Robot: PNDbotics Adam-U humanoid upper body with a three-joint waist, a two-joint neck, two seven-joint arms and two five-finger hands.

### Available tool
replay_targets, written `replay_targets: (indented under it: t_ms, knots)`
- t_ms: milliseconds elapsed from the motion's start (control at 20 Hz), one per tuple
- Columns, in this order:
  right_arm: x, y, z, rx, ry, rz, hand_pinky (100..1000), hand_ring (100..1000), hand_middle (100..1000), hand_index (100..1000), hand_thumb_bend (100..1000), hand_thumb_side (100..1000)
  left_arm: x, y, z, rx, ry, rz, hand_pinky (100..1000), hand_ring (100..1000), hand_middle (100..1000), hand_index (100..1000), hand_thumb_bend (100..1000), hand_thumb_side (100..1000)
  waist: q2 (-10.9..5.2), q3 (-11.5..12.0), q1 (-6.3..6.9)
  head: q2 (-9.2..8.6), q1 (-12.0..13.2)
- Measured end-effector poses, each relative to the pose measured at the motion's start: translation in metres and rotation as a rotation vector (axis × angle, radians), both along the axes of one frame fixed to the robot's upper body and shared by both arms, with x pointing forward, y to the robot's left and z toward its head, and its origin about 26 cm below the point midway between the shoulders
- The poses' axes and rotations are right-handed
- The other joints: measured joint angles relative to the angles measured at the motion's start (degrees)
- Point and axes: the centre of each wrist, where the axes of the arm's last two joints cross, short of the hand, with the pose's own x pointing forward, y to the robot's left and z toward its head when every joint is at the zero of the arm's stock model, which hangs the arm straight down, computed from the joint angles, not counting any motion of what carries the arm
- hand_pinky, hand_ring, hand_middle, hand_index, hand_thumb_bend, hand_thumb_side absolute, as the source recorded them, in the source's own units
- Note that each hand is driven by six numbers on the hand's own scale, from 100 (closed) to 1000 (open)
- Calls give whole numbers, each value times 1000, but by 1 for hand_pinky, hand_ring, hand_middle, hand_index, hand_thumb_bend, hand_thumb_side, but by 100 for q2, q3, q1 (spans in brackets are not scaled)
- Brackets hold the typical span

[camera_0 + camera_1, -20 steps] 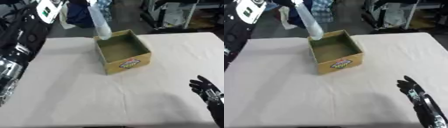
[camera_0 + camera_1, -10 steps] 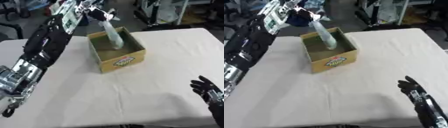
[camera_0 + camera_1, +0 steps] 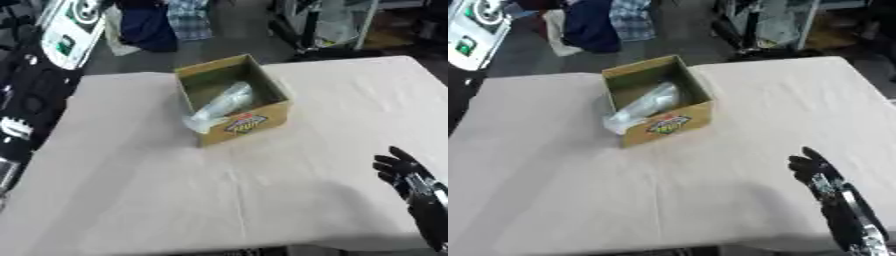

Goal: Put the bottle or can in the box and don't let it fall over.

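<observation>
A broad surface draped in a pale beige cloth fills most of both views. Toward its far middle sits an open brown cardboard box with a colourful printed label on its near wall, turned slightly askew. Inside the box lies a clear, crinkled plastic bottle, leaning diagonally rather than standing upright: one end is deep in the box and the other rests over the box's near left corner, poking just past the rim. To the left of the box, well apart from it, the robot's black left arm shows along the edge of the left eye view; its hand is out of sight. Near and to the right of the box, well apart, the robot's black right hand rests with its fingers straight, spread apart and holding nothing.
</observation>
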Motion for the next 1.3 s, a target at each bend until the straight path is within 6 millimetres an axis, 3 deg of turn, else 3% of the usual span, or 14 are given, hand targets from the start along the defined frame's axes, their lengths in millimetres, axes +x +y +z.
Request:
replay_targets:
  t_ms: [250, 350, 600, 900, 1300]
  knots:
    - [0, -1, 0, 2, -4, -9, 950, 900, 841, 1000, 100, 835, -50, 30, -23, -270, -31, 30, 778, 865, 897, 872, 325, 679, 37, 223, -4, 0, -57]
    - [0, -1, 1, 2, -4, -11, 949, 900, 841, 1000, 100, 832, -61, 33, -27, -344, -49, 36, 756, 860, 900, 853, 240, 712, 44, 248, -9, 0, -61]
    - [2, 0, 6, 9, -27, -16, 942, 890, 831, 1000, 100, 818, -96, 39, -99, -627, -16, 134, 734, 838, 883, 836, 179, 751, 111, 400, -123, 0, -21]
    - [3, 2, 12, 34, -53, -42, 933, 879, 820, 1000, 100, 811, -116, 22, -144, -883, 16, 193, 719, 813, 858, 825, 129, 781, 168, 449, -152, 0, 55]
    - [3, 3, 16, 55, -67, -69, 930, 873, 815, 1000, 100, 812, -122, 9, -166, -989, 72, 210, 708, 790, 840, 814, 100, 793, 333, 496, -188, 0, -31]
